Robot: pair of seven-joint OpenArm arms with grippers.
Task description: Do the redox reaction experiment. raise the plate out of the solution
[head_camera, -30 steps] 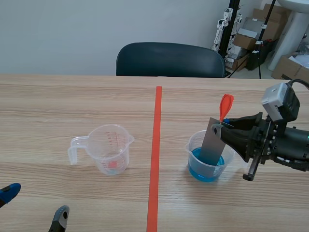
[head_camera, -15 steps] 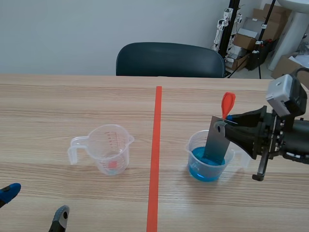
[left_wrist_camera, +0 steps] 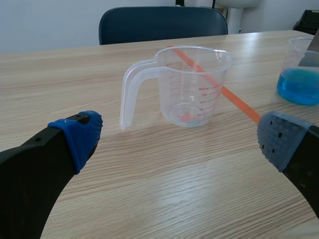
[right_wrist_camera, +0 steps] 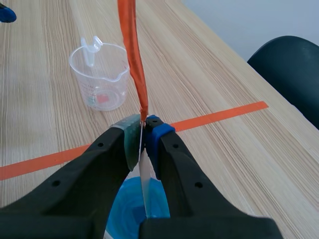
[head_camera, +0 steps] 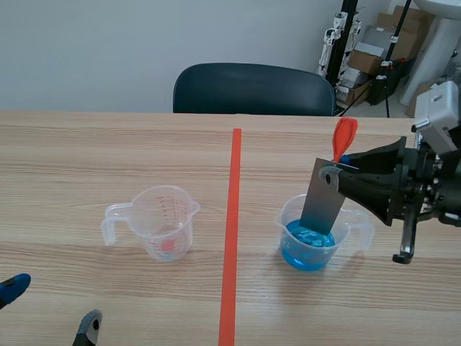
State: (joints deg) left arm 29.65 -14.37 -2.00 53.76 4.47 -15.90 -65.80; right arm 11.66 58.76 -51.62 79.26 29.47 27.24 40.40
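**Plate lifted higher, lower end not yet clear of the blue solution**

Raised since a second ago, the right arm has climbed and pulled back a little to the right, bringing the plate up with it. More bare metal now shows above the cup rim.

At the near left, the left tool (head_camera: 50, 304) rests low over the tabletop (head_camera: 72, 158), its two pads spread wide with nothing between them. A little farther, left of the orange-red tape line (head_camera: 230, 238), stands a clear measuring cup (head_camera: 166, 225), apparently empty and well apart from the action.

Right of the line sits a clear cup (head_camera: 287, 223) holding the blue solution (head_camera: 310, 251). The grey plate (head_camera: 322, 203) stands in it, tilted, its top leaning right. Its lower end is at or just under the liquid surface. The right tool (right_wrist_camera: 143, 135) comes in from the right, pads pressed together and pinching the plate's top edge. An orange-red strip (head_camera: 343, 140) rises above the pinch. A dark chair (head_camera: 252, 86) stands at the far side.

To finish well, the lift should probably go on straight upward with the pinch kept firm. The plate's lower edge must clear the rim before any sideways move, since the light cup could be dragged or tipped. A pause over the cup would let drips fall back in.
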